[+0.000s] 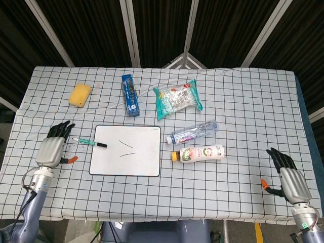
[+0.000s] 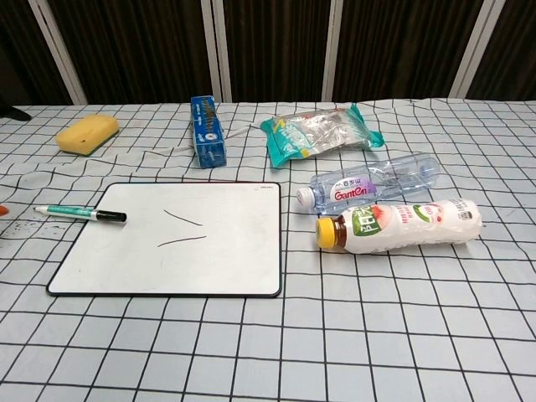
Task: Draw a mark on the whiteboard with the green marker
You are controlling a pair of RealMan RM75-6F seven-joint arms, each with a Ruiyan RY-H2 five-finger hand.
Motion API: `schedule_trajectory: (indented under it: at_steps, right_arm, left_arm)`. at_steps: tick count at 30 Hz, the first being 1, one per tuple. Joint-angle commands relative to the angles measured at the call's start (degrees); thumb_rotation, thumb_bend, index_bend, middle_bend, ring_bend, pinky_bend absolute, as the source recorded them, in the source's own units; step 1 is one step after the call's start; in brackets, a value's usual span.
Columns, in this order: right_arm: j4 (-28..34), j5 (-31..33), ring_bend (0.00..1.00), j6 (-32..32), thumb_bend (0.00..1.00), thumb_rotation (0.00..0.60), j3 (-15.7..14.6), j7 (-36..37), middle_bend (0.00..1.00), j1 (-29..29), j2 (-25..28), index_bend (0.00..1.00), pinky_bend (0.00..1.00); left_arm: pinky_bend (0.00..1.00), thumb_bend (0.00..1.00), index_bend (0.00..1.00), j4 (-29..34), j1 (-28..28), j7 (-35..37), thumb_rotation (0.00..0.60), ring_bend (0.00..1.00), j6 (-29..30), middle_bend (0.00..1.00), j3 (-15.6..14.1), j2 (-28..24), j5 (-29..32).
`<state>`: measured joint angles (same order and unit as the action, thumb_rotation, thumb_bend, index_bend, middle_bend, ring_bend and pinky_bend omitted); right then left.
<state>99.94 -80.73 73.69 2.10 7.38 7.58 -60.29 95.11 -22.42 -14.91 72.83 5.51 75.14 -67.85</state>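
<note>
The whiteboard (image 1: 126,157) (image 2: 201,260) lies flat at the table's front left and carries two short dark strokes. The green marker (image 1: 89,143) (image 2: 79,213) lies loose across the board's left edge, its black tip on the board and its green body on the cloth. My left hand (image 1: 52,149) is left of the marker, apart from it, fingers spread and holding nothing. My right hand (image 1: 288,177) hovers open over the table's front right, far from the board. The chest view shows only a sliver of the left hand at the frame's left edge.
A yellow sponge (image 1: 80,94) sits at the back left. A blue box (image 1: 130,94) and a clear snack bag (image 1: 176,99) lie behind the board. A water bottle (image 1: 194,131) and a milk bottle (image 1: 200,153) lie right of the board.
</note>
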Motion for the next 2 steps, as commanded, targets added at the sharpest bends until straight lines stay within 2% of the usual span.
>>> schedule_trajectory:
  at_steps: [1,2]
  right_arm:
    - [-0.60,-0.87,0.00,0.62,0.35,0.600,-0.10,-1.16,0.00,0.03,-0.16,0.00,0.00]
    - [-0.75,-1.07,0.00,0.81,0.35,0.600,-0.09,-1.46,0.00,0.03,-0.26,0.00,0.00]
  left_arm:
    - [0.00,0.04,0.02,4.17,6.06,3.87,0.600,0.00,7.53,0.00,-4.97,-6.14,-7.68]
    - [0.00,0.03,0.01,4.20,6.78,4.39,0.600,0.00,8.50,0.00,-5.51,-6.73,-8.60]
